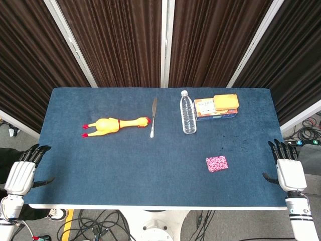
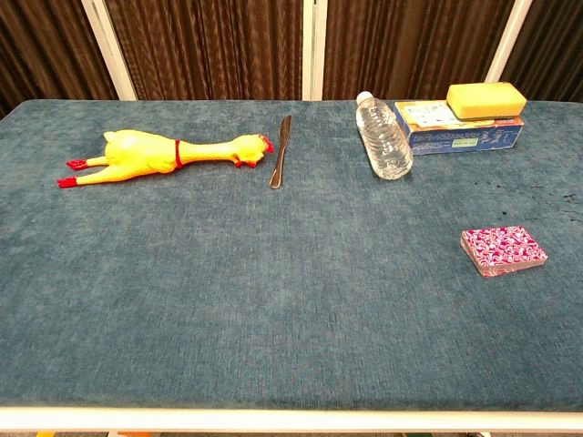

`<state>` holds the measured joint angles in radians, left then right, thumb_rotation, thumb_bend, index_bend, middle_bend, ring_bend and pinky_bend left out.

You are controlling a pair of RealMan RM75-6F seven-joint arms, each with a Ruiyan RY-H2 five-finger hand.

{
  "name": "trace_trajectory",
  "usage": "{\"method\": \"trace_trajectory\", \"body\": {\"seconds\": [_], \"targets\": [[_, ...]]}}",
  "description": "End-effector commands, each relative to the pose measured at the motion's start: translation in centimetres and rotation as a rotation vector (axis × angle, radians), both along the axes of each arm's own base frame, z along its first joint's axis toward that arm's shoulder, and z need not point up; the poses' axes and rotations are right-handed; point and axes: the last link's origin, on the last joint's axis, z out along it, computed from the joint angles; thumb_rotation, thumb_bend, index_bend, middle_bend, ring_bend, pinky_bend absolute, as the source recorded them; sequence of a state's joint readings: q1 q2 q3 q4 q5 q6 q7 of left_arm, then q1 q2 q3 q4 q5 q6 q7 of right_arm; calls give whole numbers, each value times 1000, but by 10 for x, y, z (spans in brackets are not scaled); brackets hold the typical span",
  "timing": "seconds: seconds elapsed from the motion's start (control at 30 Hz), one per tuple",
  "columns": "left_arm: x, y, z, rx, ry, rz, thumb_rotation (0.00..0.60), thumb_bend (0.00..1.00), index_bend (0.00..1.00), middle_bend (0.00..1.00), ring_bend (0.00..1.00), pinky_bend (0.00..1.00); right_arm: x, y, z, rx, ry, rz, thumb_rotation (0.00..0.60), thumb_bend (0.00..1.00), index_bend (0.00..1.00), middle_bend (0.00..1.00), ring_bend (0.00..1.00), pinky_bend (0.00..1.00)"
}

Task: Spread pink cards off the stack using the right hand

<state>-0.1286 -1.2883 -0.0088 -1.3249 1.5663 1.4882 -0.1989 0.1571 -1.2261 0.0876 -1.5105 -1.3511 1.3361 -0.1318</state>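
Observation:
A squared-up stack of pink patterned cards (image 1: 216, 163) (image 2: 503, 250) lies on the blue table toward the front right. My right hand (image 1: 287, 169) hangs off the table's right edge, fingers apart and holding nothing, well to the right of the cards. Off the left edge my left hand (image 1: 24, 170) also holds nothing, its fingers spread. Neither hand shows in the chest view.
A yellow rubber chicken (image 1: 114, 125) (image 2: 164, 153) lies at the left. A table knife (image 1: 153, 117) (image 2: 281, 151) lies mid-table. A clear water bottle (image 1: 188, 113) (image 2: 383, 137) lies beside a blue box (image 1: 214, 110) (image 2: 460, 129) with a yellow sponge (image 1: 225, 102) (image 2: 487, 99) on it.

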Motion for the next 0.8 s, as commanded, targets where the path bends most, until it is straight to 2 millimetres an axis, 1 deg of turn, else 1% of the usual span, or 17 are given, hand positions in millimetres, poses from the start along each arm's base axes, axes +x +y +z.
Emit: {"method": "trace_trajectory", "body": {"seconds": [0.03,0.5,0.7,0.8], "targets": [[0,0,0,1,-1,1,600,31,164,155,63,177,0,1,0,4,3,-6,600,65,0,0,0,0],[3,1,2,8,-3,-8,600,30,163,155,64,178,1,-1,-1,4,-18,16,600,68,0,0,0,0],[3,1,4,6,-4,-8,600,30,163,155,64,177,11,-6,2,18,-14,45,600,73,0,1,0,0],[1,-1,2,5,-3,-3,600,30,163,155,63,177,21,-9,4,44,14,80,600,74,0,12,0,3]]}}
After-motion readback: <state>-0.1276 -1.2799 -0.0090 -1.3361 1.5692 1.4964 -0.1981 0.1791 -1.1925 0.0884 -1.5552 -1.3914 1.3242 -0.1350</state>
